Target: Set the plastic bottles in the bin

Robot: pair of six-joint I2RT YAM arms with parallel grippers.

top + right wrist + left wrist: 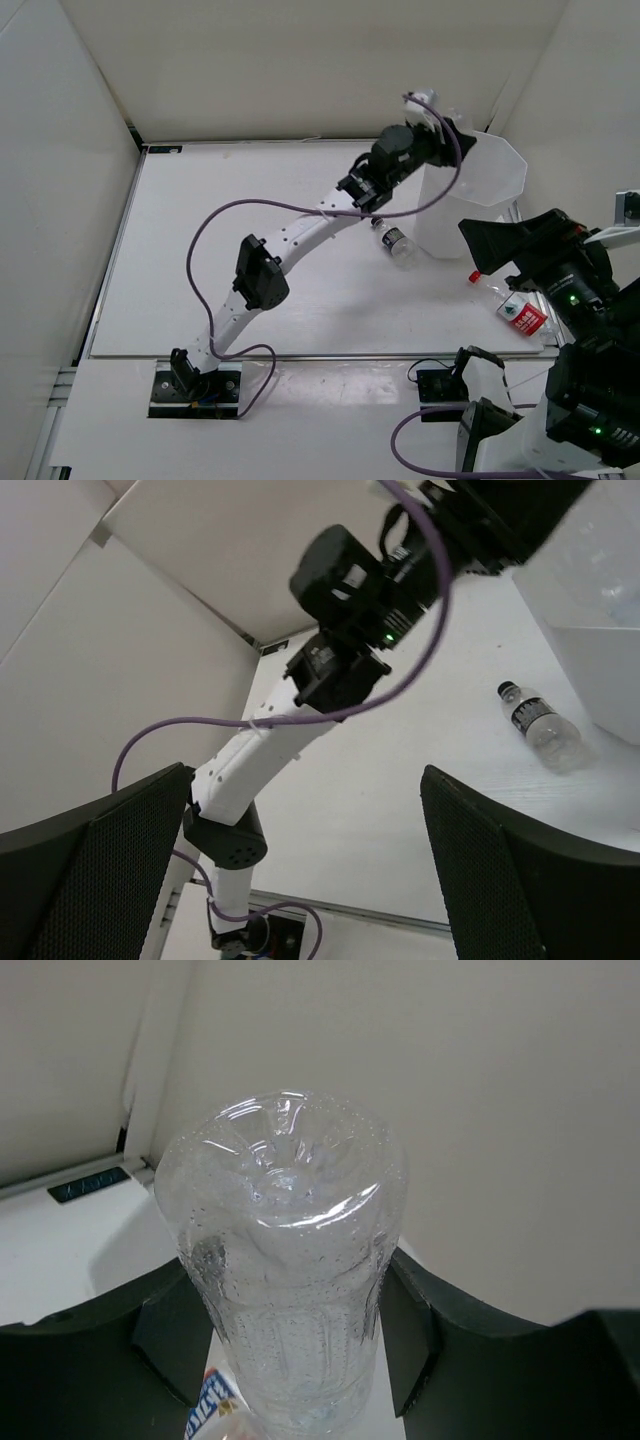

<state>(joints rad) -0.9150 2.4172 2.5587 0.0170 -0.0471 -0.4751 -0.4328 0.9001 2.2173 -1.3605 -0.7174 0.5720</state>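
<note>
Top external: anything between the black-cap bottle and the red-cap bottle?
Nothing. In the top view only bare table separates the black-cap bottle from the red-cap bottle; that stretch runs just past the bin base.

The top external view looks steeply down from behind the near edge over the whole tabletop (200, 250), the bin (490, 175) at far right. The left wrist view hangs at the bin's rim, tight on a clear bottle (285, 1260), facing the wall (500, 1110). The right wrist view looks leftward past the bin, sharing the short bottle (540, 723) beside it with the top view.
</note>
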